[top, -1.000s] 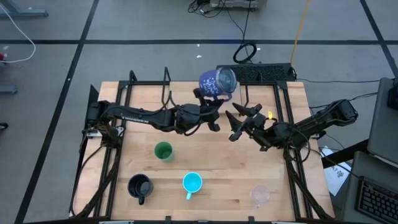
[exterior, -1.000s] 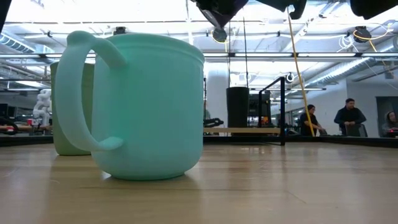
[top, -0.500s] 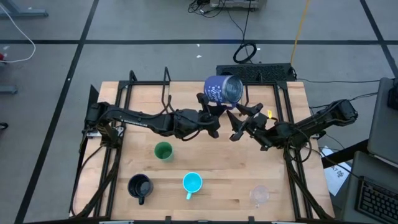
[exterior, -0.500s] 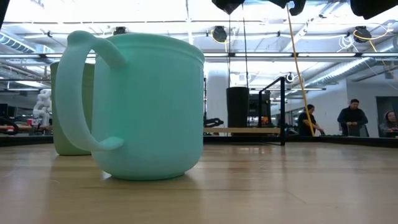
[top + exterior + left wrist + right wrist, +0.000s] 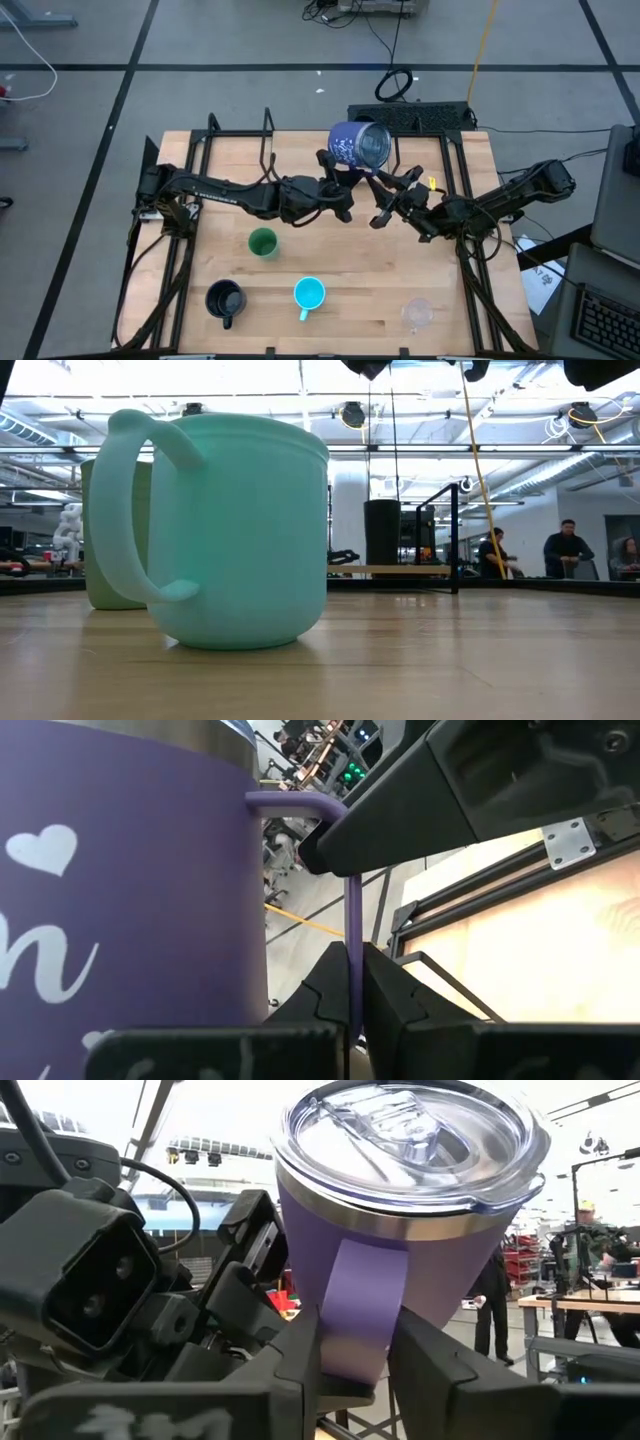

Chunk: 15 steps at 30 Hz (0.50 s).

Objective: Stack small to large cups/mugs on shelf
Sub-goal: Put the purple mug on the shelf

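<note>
Purple and held high in the air, the mug [image 5: 357, 146] hangs over the far part of the worktop [image 5: 350, 300], tipped on its side. A second ago the right pincer [image 5: 355, 1370] was spread wide beside it. Now its fingers have come in on the mug's handle, one on each side. The left pincer [image 5: 350, 1010] is pinching that same thin handle too. So the mug is being passed from one arm to the other. Both arms reach in to the middle and meet under the mug. The green cup [image 5: 262, 242], cyan mug [image 5: 309, 294], black mug [image 5: 224, 298] and clear cup [image 5: 417, 313] wait on the worktop.
</note>
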Each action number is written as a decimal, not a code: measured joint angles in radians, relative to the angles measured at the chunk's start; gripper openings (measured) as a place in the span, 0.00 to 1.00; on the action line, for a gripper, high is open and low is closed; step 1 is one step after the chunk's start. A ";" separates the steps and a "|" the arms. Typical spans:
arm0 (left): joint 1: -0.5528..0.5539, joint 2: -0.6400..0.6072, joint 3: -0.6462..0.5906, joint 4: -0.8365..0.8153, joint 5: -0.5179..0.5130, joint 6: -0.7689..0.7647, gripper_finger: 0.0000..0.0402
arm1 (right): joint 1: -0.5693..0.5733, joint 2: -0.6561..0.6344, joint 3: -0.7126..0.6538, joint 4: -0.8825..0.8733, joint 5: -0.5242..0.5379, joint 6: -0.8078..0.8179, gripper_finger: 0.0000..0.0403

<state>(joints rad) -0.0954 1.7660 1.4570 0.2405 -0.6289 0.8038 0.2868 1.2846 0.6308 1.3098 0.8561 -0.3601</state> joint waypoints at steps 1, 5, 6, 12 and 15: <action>-0.002 0.000 0.000 0.000 0.000 0.002 0.02 | 0.000 0.000 0.000 0.000 -0.001 -0.003 0.20; -0.008 0.000 0.000 0.000 -0.005 0.007 0.02 | -0.002 0.000 0.000 0.000 -0.001 -0.001 0.21; -0.008 0.000 0.000 0.000 -0.007 0.007 0.02 | -0.004 0.000 0.000 -0.001 -0.003 0.004 0.23; -0.008 0.000 0.000 0.001 -0.017 -0.010 0.02 | -0.027 0.001 0.000 0.007 -0.014 0.030 0.35; -0.008 -0.001 0.000 0.000 -0.016 -0.012 0.02 | -0.041 0.001 0.000 0.017 -0.045 0.042 0.37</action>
<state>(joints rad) -0.1036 1.7653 1.4570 0.2410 -0.6453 0.7921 0.2462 1.2854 0.6304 1.3270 0.8108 -0.3183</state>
